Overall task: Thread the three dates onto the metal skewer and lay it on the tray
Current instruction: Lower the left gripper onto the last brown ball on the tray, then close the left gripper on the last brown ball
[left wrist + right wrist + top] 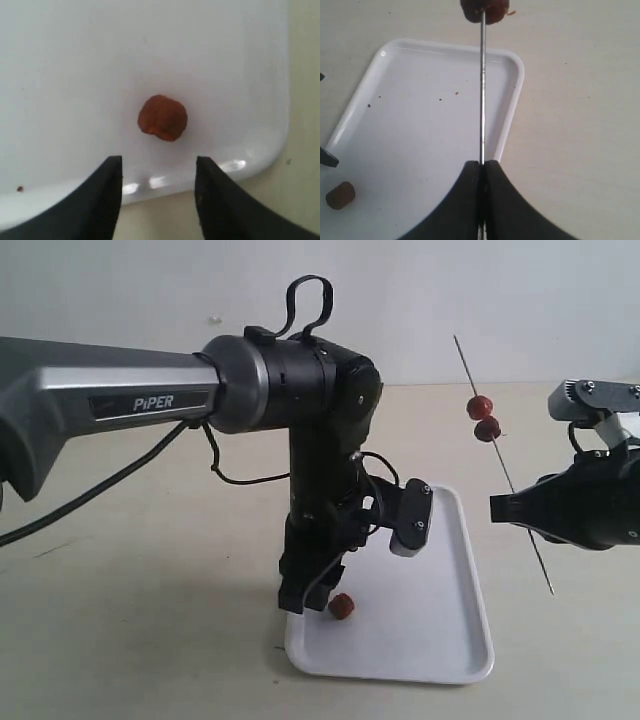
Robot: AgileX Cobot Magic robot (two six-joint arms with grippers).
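Observation:
Two dates (484, 418) sit threaded on the thin metal skewer (504, 465), which slants up in the air to the right of the white tray (440, 640). My right gripper (500, 508) is shut on the skewer (482, 100) partway down its length; one threaded date (485, 10) shows at the far end. The third date (342, 606) lies loose on the tray near its front left corner. My left gripper (300, 598) hangs open just beside and above it; in the left wrist view the date (163, 118) lies just beyond the open fingertips (112, 170).
The left arm's black body (320, 440) rises over the tray's left side. The tray (420, 125) bears a few dark specks. A beige tabletop (130, 580) surrounds the tray, with a pale wall behind.

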